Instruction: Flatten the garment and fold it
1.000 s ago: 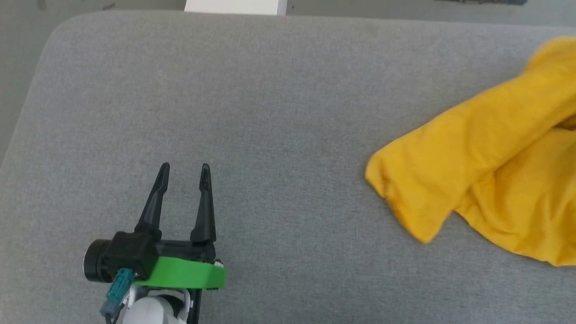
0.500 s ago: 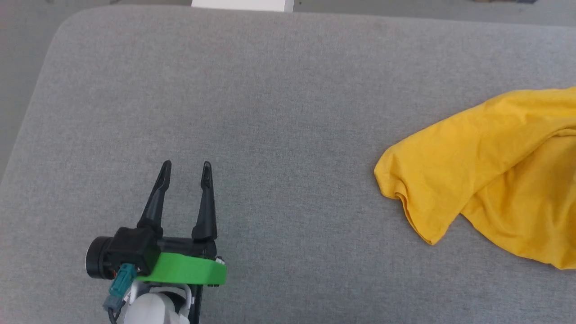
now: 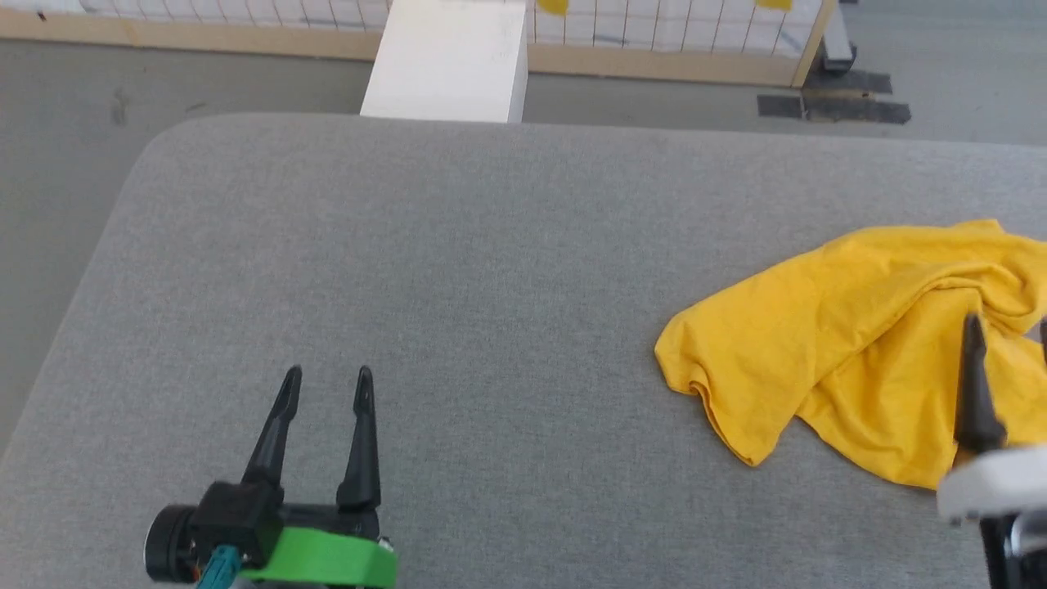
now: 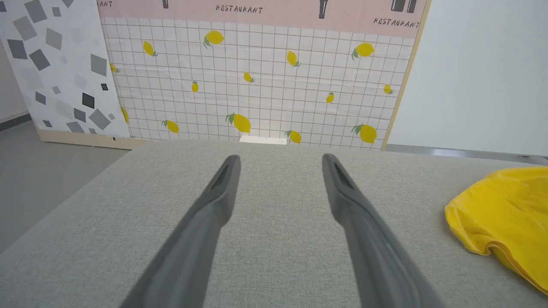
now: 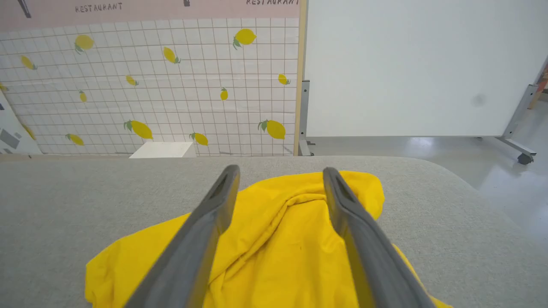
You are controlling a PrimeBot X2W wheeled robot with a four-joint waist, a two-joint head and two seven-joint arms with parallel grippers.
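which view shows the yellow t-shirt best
Head view: from above, the crumpled yellow T-shirt shows most of its outline, cut only at the right edge. Right wrist view has it close but cropped below; left wrist view catches one edge.

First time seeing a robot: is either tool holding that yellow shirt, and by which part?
Nothing is held. The left tool is open over the cushion; the right tool is open above the garment.

Garment (image 3: 818, 352) plain yellow (wall panel (image 4: 265, 85) lemon-printed).
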